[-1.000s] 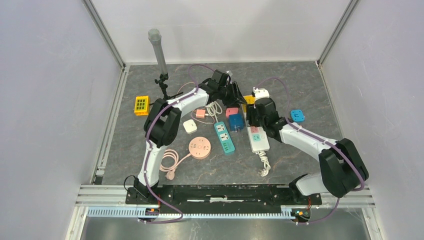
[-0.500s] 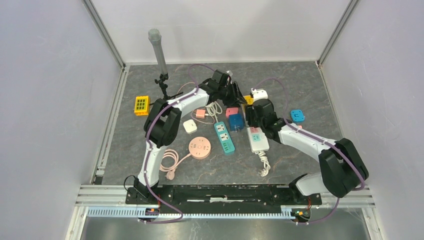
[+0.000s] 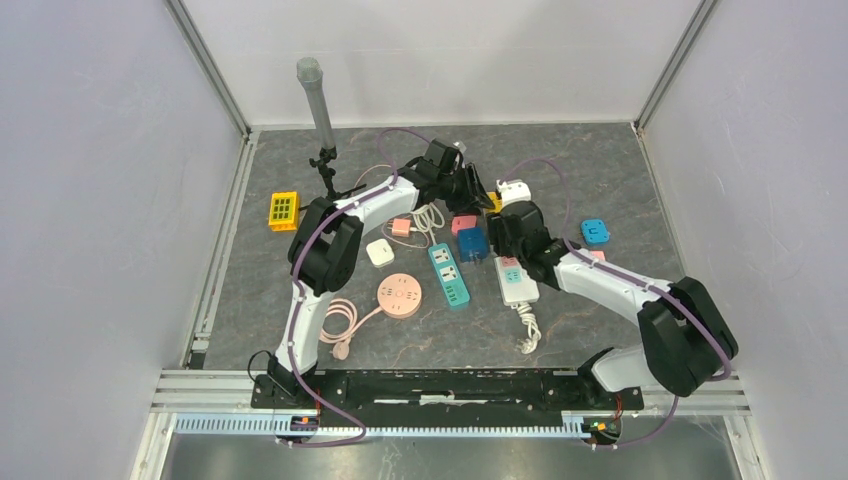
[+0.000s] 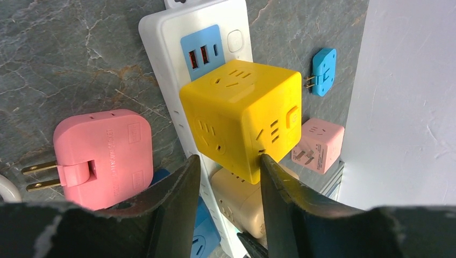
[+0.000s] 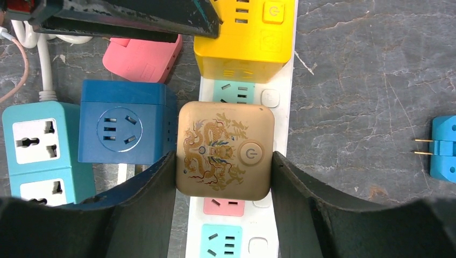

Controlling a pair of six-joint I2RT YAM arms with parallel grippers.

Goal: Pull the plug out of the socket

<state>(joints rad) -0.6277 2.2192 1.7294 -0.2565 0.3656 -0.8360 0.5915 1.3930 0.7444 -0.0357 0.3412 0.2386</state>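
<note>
The gray stone table (image 3: 600, 160) sits between white walls (image 3: 100, 200). On it lies a white power strip (image 5: 283, 75). The right gripper (image 5: 223, 161) squeezes the gold plug (image 5: 225, 145) stuck in it. The left gripper (image 4: 227, 158) sits around the yellow plug (image 4: 242, 118); hold not clear.

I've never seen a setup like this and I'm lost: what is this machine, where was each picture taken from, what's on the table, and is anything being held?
It is a robot: a left arm and a right arm bolted at the near edge of a table, each ending in a two-finger gripper. The wide picture comes from a camera above and behind them; the two close-ups come from cameras on the wrists. On it lie plug adapters and power strips, such as a teal strip. The right gripper pinches a gold cube plugged into a white strip. The left gripper straddles a yellow cube on the same strip; whether it squeezes it, I cannot tell.
</note>
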